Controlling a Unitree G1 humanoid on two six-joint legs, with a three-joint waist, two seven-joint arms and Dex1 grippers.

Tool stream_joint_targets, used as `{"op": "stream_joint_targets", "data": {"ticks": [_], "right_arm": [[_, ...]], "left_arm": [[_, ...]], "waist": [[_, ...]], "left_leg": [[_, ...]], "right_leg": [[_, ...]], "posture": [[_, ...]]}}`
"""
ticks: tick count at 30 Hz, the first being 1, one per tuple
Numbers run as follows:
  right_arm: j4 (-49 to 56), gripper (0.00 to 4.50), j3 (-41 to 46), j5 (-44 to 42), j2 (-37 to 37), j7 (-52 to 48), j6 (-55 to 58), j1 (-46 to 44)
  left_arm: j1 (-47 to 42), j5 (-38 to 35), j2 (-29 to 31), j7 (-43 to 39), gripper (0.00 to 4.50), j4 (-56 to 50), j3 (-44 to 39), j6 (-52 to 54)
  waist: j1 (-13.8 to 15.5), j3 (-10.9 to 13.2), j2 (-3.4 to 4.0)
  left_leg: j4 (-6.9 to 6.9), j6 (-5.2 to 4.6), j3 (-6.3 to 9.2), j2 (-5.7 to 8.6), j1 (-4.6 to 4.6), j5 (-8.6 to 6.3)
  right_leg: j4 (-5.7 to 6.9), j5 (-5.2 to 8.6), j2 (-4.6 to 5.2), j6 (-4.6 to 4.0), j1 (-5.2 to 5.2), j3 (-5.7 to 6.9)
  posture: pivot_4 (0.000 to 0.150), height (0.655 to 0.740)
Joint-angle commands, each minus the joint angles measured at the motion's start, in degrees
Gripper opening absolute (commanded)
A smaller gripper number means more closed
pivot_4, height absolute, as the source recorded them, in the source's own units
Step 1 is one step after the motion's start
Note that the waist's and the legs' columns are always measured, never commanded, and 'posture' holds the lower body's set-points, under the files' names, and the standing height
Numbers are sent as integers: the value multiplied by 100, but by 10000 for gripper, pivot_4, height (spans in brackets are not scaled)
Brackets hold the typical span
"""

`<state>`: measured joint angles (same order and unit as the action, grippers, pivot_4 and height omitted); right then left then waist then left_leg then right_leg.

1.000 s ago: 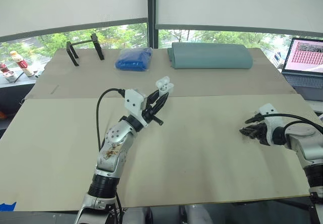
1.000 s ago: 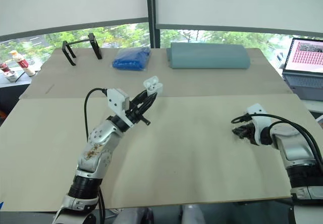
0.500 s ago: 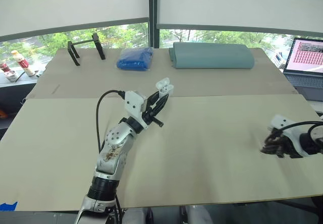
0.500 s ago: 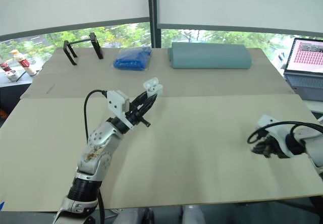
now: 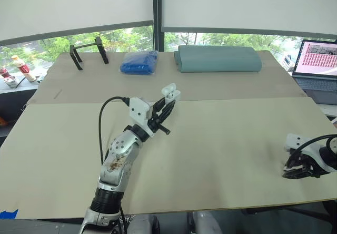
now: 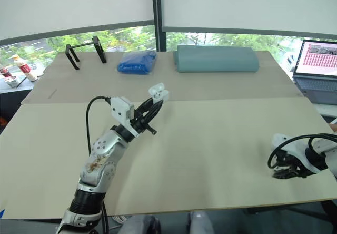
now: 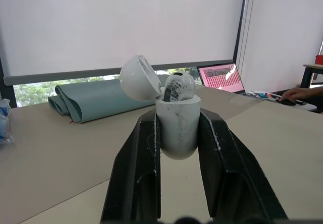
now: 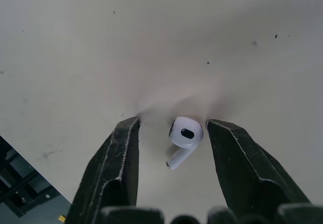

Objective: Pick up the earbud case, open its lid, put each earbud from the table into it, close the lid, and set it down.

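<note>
Loose earbud [image 8: 184,133] lies flat on table [image 5: 221,139] by the near-right edge, directly btw the fingers of R gripper [image 8: 173,123]. Jaws there stand open, one finger either side of the bud, neither touching it. Bud sits off-centre in the gap, closer to one finger. Its long axis (head to stem) runs roughly along the fingers, stem end toward the wrist, a bit slanted, so closing should pinch across the head, not the stem. R arm is plainly the one for it; L is well apart, left of centre.

Earbud case [image 7: 176,128] is up off the table, held upright in L gripper [image 7: 177,115], jaws clamped on its body. Lid [image 7: 139,77] is hinged back, open. Seated earbud [image 7: 176,87] is already in, so approx halfway thru. Next, prob: close R, lift, carry left to the case.

Far side: teal roll [image 5: 218,58], blue bag [image 5: 139,62], black stand [image 5: 88,49]. Laptop [image 5: 316,60] sits far right.
</note>
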<state>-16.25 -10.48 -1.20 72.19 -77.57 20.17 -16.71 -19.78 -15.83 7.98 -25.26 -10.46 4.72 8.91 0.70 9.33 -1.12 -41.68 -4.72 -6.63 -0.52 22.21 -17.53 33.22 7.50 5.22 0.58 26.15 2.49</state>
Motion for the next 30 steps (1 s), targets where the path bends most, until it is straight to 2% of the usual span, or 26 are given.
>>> {"op": "stream_joint_targets", "data": {"ticks": [1,7,10,13,19,22,24,25,30], "right_arm": [[6,22583,6,106,11,-119,-49,-28],[-33,22583,20,228,-48,-108,-20,-71],[-80,14684,49,217,-90,-118,28,-87],[-79,4374,110,168,-185,-114,55,-225],[239,3374,336,-274,-480,-331,627,-756],[961,3374,741,-1242,-917,-505,1576,-1347],[1467,3374,1072,-1867,-1322,-227,2316,-1785],[1679,3374,1401,-2242,-1718,221,2924,-2116],[2867,3374,2698,-3202,-3792,2671,3902,-2932]], "left_arm": [[-57,-4,-14,28,5295,-214,2,-23],[-84,-11,-24,21,5295,-199,17,-12],[-88,-13,-22,16,5295,-190,16,-11],[-90,-12,-21,2,5295,-167,19,-26],[-43,-19,-81,-82,5295,-153,138,-73],[-72,-45,-83,-164,5295,-108,173,-88],[-140,-83,-90,-239,5295,-36,177,-94],[-191,-117,-99,-282,5295,9,168,-90],[-483,-197,-123,-423,5295,230,81,-119]], "waist": [[0,0,0],[0,0,0],[0,0,0],[0,0,-1],[-38,1,-1],[-50,1,-1],[-44,1,0],[-43,1,-2],[22,0,-1]], "left_leg": [[0,0,0,0,0,0],[0,0,0,0,1,0],[-1,0,0,0,0,0],[-1,2,0,-2,0,1],[-1,4,-4,-3,-4,2],[-1,10,-5,-12,-3,6],[-1,14,-3,-20,-5,8],[0,15,-1,-21,-3,9],[2,34,9,-31,13,19]], "right_leg": [[0,0,0,0,0,0],[-1,-9,0,-13,0,0],[-1,-9,0,-13,-1,0],[-1,-9,-4,-13,-1,1],[-1,-10,-4,-11,0,-4],[0,-17,-12,-8,3,-5],[1,-29,-18,-2,4,-3],[1,-37,-20,-12,6,-1],[4,-42,-25,-23,16,18]], "posture": [[1500,7400],[1500,7400],[1500,7400],[1500,7400],[1500,7400],[1500,7400],[1500,7400],[1500,7400],[1500,7400]]}}
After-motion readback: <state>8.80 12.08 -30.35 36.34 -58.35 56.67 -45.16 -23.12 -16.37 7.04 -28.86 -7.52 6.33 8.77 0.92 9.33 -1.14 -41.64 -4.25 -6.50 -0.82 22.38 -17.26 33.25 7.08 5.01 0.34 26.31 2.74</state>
